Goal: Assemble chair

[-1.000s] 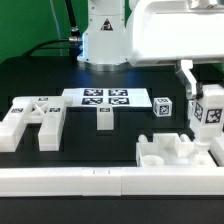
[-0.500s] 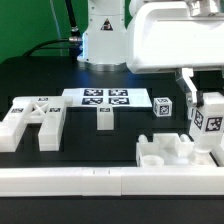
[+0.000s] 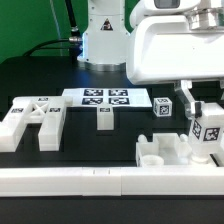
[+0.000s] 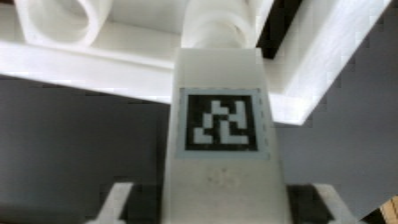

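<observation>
My gripper [image 3: 203, 108] is shut on a white chair bar [image 3: 208, 132] with a square tag and holds it upright at the exterior view's right. The bar's lower end is at the right side of a white slab piece with round sockets [image 3: 168, 151]; whether they touch I cannot tell. In the wrist view the bar [image 4: 222, 110] runs between my fingers [image 4: 125, 200] toward that slab [image 4: 107, 55]. One chunky tagged piece [image 3: 20, 121] [image 3: 47, 125], a small tagged block [image 3: 105, 118] and a tagged cube [image 3: 162, 107] lie loose on the black table.
The marker board [image 3: 105, 98] lies flat behind the small block. A long plain white rail [image 3: 80, 181] runs along the front edge. The robot base [image 3: 103, 40] stands at the back, and the arm body [image 3: 175, 45] hangs over the right side.
My gripper has moved down with the bar, bringing it lower beside the socketed slab. The loose parts have not moved.
</observation>
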You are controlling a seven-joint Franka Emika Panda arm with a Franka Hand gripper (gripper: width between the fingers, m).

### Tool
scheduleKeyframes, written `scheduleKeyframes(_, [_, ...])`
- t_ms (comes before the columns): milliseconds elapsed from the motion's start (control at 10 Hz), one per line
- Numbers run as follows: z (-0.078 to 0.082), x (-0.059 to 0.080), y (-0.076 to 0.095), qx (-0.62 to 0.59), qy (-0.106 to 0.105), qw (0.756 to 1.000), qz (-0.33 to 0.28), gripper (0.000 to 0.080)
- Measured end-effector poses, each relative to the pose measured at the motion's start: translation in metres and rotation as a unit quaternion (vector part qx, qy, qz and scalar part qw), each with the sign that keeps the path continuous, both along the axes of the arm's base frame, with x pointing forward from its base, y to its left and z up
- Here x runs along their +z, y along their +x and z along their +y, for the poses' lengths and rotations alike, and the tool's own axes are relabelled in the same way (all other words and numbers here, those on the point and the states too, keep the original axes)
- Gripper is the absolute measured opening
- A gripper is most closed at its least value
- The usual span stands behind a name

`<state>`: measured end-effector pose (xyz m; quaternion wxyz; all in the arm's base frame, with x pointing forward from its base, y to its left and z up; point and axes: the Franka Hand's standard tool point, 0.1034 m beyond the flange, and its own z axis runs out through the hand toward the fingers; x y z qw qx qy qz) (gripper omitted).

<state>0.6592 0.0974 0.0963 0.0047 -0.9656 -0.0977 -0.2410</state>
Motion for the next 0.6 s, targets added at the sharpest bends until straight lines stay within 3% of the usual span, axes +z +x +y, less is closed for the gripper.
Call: scheduleKeyframes(600, [0.0088, -0.0081, -0.0029, 0.008, 0.003, 1.0, -0.026, 0.0291])
